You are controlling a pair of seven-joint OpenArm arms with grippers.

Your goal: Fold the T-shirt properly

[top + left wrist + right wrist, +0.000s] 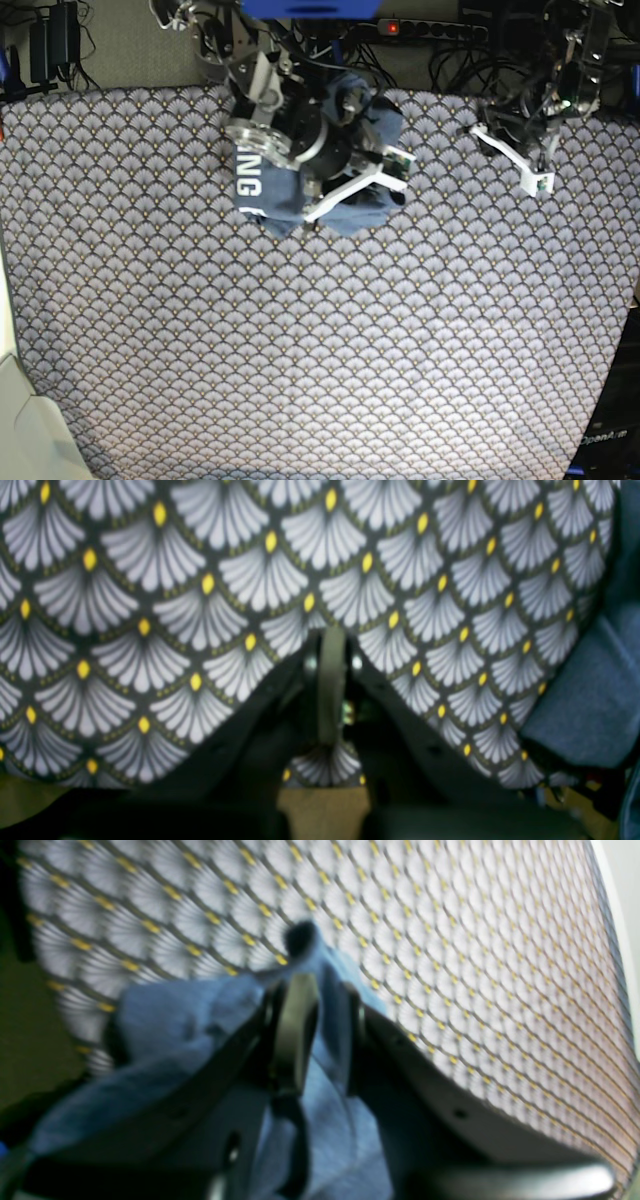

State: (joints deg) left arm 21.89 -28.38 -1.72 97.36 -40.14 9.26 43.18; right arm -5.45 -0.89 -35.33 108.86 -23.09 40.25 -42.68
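The slate-blue T-shirt [345, 205] lies bunched at the back of the table, with white letters [250, 187] showing on its left part. My right gripper [355, 120] sits over it. In the right wrist view the gripper [312, 985] is partly open over a fold of the T-shirt [165, 1015], which drapes around the fingers [295, 1025]. My left gripper [510, 125] hangs over the table's back right, apart from the shirt. In the left wrist view it [332, 645] looks shut and empty, and a piece of the T-shirt [590, 705] shows at the right edge.
A tablecloth [320, 350] with a white fan pattern and yellow dots covers the whole table. Cables and a power strip [430, 28] run behind the back edge. The table's edge shows at the lower left [20, 400].
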